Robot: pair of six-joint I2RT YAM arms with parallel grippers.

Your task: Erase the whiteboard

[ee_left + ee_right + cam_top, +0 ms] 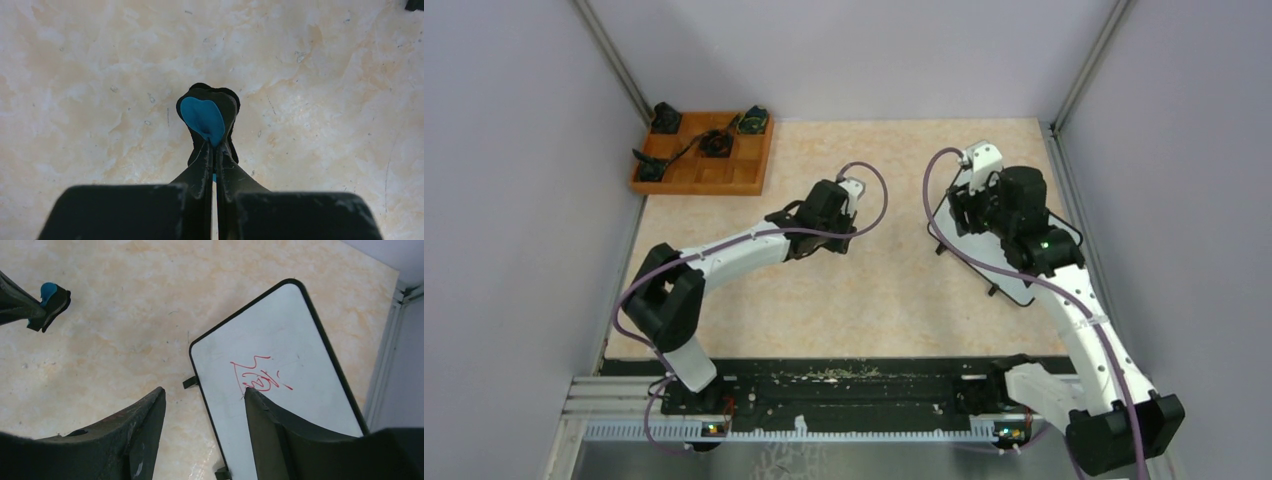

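The whiteboard [280, 335] lies flat on the right side of the table [894, 300], and the right gripper [204, 391] hovers astride its left long edge with jaws spread and empty. The left gripper [215, 150] is clamped on a small black-and-blue pad [202, 117], judged to be the eraser, and hangs over bare table well left of the board. Carry the pad right to the red marks [257, 377], set its wiping face flat on them, and stroke with light pressure while the right gripper steadies the board edge against sliding
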